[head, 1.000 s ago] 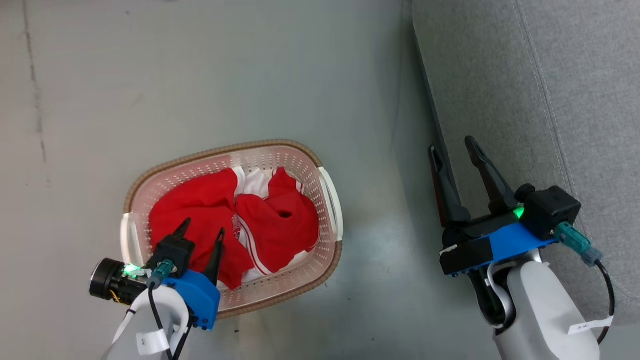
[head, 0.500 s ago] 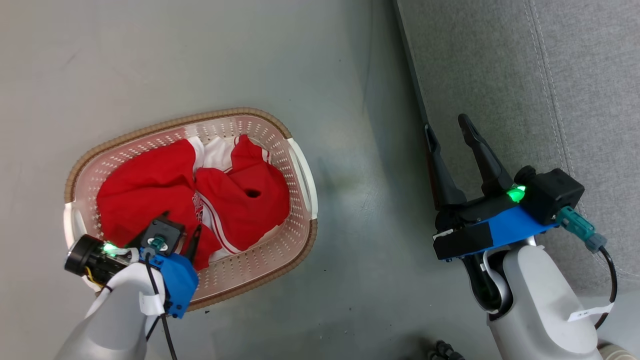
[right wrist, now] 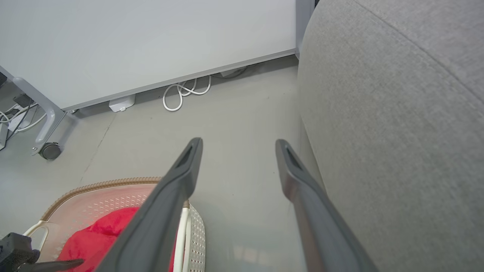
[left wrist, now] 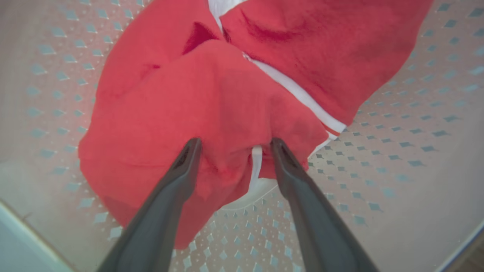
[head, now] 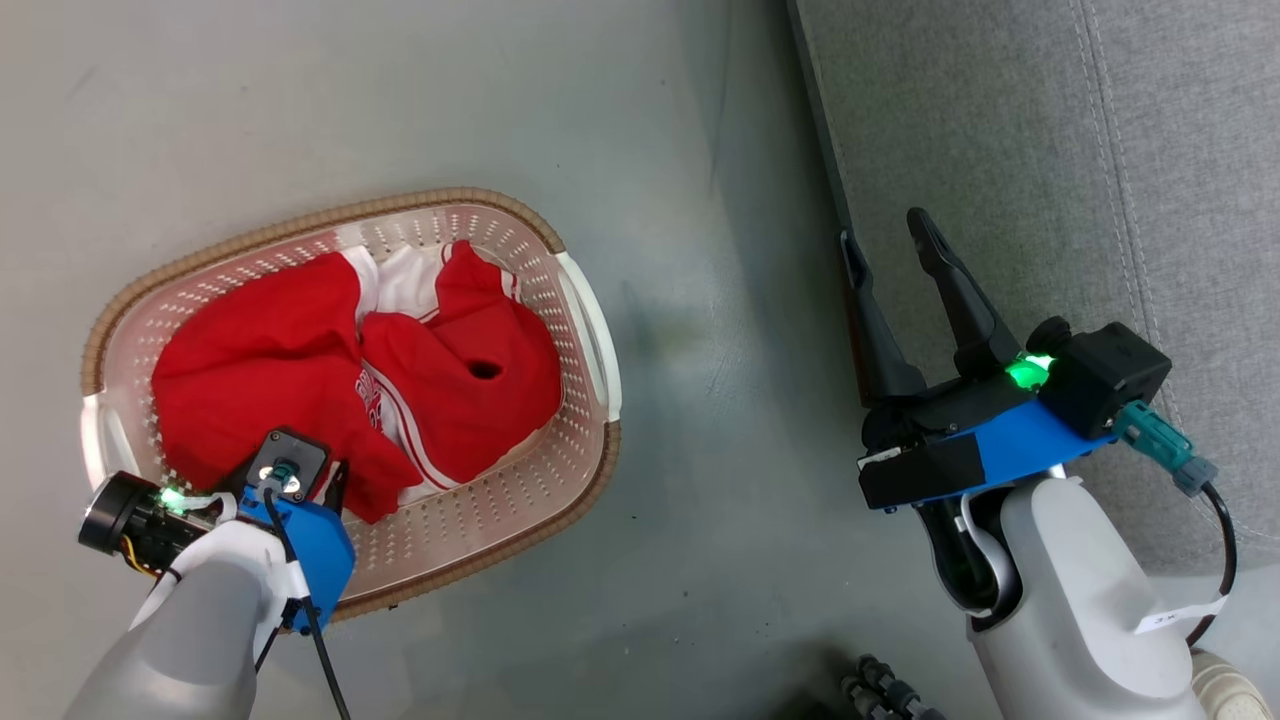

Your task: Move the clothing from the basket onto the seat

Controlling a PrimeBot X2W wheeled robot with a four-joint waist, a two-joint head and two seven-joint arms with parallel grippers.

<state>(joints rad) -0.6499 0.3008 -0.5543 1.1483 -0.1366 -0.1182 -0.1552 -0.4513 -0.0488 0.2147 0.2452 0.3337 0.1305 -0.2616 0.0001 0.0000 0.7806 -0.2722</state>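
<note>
Red fabric with white trim is lying bunched in the left half of the head view: that's the clothing (head: 300, 370), all of it sitting inside the basket (head: 440, 192) on the grey floor (head: 400, 100). The left pincer (head: 335, 480) is reaching into the basket from the lower left. In the left wrist view its fingers (left wrist: 177, 177) are standing spread wide, with the tips pushing into the red cloth and a fold bulging up between them, so it's straddling the fabric, not pinching it. The right pincer (head: 883, 230) is hanging over on the right side of the frame, fingers spread and gripping nothing, right along the edge of the seat (head: 1050, 150). The right wrist view is also showing a white partition panel (right wrist: 151, 37) at the top, with a caster (right wrist: 49, 151) and looped white cables (right wrist: 185, 92) under it.
</note>
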